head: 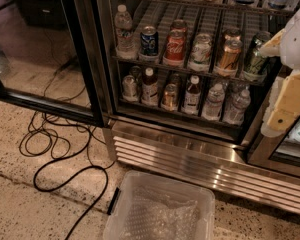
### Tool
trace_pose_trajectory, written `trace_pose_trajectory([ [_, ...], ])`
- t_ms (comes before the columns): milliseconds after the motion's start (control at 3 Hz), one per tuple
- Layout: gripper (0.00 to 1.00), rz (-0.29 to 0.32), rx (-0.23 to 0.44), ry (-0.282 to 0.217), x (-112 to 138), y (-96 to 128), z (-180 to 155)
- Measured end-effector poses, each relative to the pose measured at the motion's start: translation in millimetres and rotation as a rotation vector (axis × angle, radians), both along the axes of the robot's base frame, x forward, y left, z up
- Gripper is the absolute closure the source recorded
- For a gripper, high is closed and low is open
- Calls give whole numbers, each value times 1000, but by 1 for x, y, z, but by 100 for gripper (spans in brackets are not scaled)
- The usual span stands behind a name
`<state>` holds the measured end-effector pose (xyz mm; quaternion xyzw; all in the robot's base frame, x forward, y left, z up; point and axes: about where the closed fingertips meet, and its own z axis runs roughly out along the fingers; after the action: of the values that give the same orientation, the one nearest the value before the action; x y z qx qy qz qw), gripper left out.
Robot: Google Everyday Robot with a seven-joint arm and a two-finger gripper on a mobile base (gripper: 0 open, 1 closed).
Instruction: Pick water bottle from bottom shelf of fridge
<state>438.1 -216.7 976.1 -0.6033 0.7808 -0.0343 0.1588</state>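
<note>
The fridge [190, 159] stands with its left glass door [85, 59] swung open. On the bottom shelf [177, 115] two clear water bottles with white caps stand side by side at the right end, one [213, 101] just left of the other [236, 105]. To their left are dark-filled bottles [192, 95] and metal cans [170, 96]. My gripper [279, 118], cream and white, hangs at the right edge of the view. It is to the right of the water bottles and apart from them, holding nothing that I can see.
The rack above holds cola and other cans [175, 48] and another clear bottle [124, 30] at its left end. A clear plastic bin [160, 209] sits on the floor before the grille. A black cable [65, 156] loops across the floor at the left.
</note>
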Motion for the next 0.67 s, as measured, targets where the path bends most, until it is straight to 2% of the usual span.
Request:
trace_pose_trajectory([
  [667, 0, -6, 19, 10, -2, -2, -10],
])
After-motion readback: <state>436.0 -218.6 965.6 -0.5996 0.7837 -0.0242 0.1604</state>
